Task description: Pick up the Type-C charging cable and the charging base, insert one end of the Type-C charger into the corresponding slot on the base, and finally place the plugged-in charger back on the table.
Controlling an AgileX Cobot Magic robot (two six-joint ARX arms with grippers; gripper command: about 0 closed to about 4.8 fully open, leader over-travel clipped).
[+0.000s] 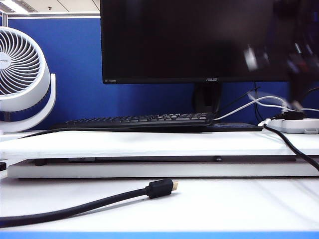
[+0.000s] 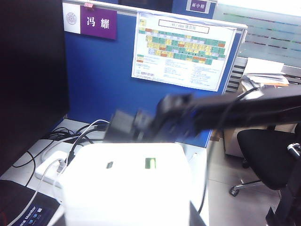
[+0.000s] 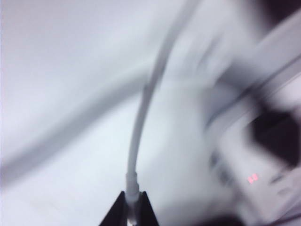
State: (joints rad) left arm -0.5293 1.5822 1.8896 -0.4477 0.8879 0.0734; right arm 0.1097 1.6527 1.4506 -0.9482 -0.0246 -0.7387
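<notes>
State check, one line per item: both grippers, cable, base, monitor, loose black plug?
Right gripper: shut on the Type-C charging cable.
Left gripper: fingers unseen; charging base fills its view, apparently held.
Monitor: screen dark.
Black cable plug: unplugged, lying on the table.

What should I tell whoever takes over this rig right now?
Right gripper: jaws shut on the Type-C charging cable near its end, at the back right by the power strip; the view is blurred.
Left gripper: jaws not visible; the charging base fills its wrist view, probably held.
Done: cable gripped, base apparently picked up.
Left: insert the plug into the base's slot, then set both on the table.
</notes>
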